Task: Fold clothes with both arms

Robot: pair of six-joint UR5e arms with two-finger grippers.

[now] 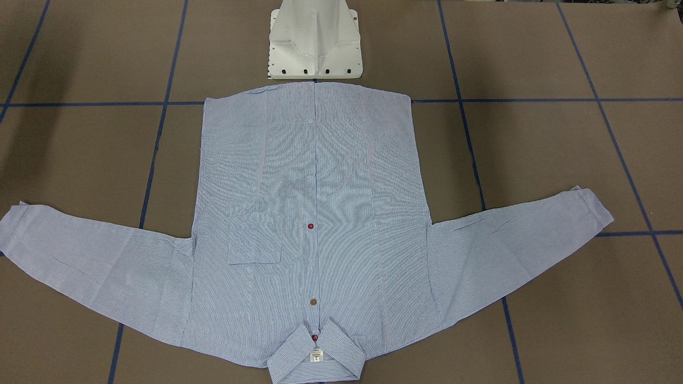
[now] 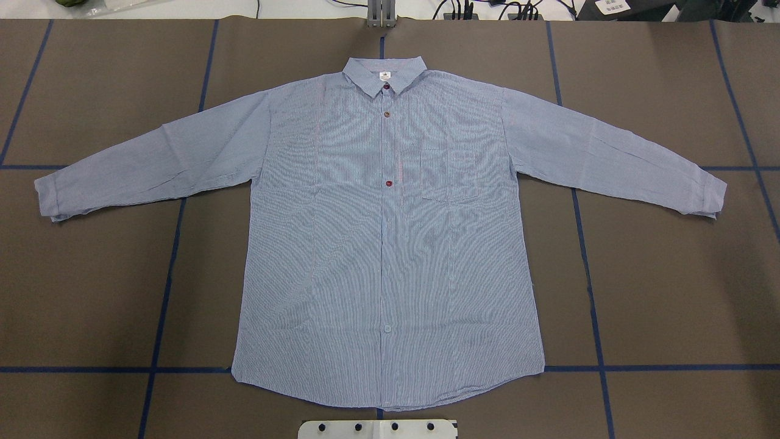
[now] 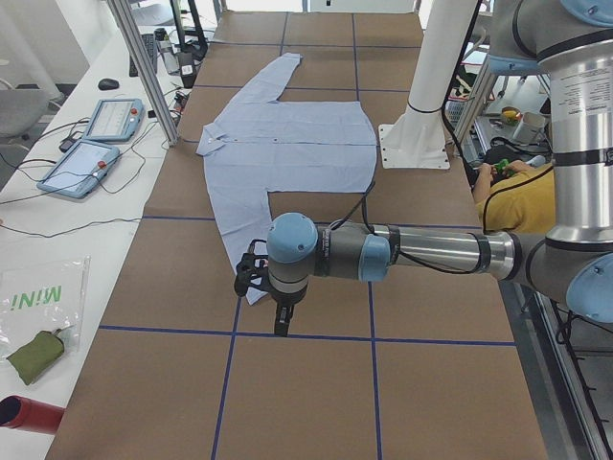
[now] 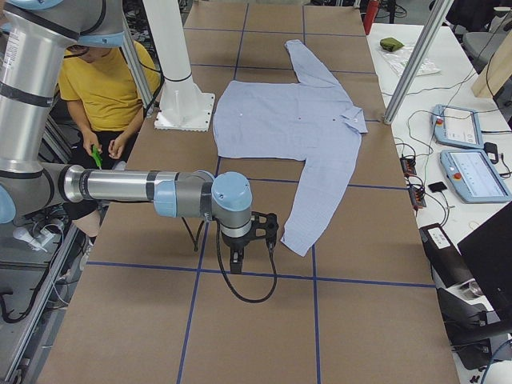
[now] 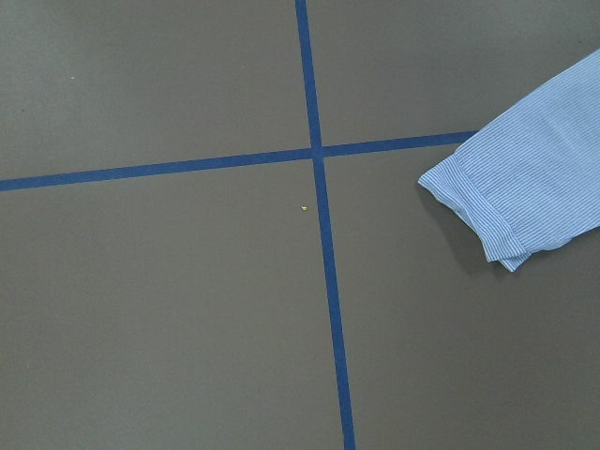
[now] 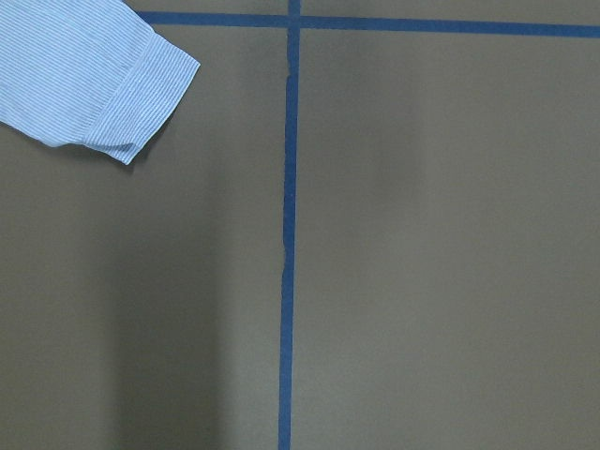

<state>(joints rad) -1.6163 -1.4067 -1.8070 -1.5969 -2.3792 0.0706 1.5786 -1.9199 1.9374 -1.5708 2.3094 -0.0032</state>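
Only pouch-like thing on the shirt (image 2: 390, 244): chest pocket (image 2: 448, 174), sewn flat on the robot's right of the button placket, with no bulge to be seen. On the side bench well away from the white pedestal (image 1: 315, 42), a clear plastic bag (image 3: 43, 307) with a green pouch (image 3: 34, 353) at its edge. In it or on it: cannot tell.

Spread flat and front-up on the brown table (image 2: 670, 274), buttoned. Hem just beside the pedestal, almost touching its foot plate. Collar (image 2: 384, 76) at the end farthest from the pedestal, so long axis of the body straight out from the pedestal across the table. Sleeves out to both sides, each slanting back a little, cuffs nearer the pedestal's side than the shoulders.

Left gripper (image 3: 280, 321) aimed down over bare table, out beyond the left cuff (image 5: 487, 202), well to the pedestal's left. Wide or narrow: cannot tell. Right gripper (image 4: 238, 260) likewise aimed down near the right cuff (image 6: 122, 94), well to the pedestal's right. Opening impossible to tell. Nothing of the shirt visibly held by either.

Blue tape lines (image 5: 323, 281) crossing under both wrists. Behind the pedestal, a seated person in a yellow top (image 4: 108, 88).
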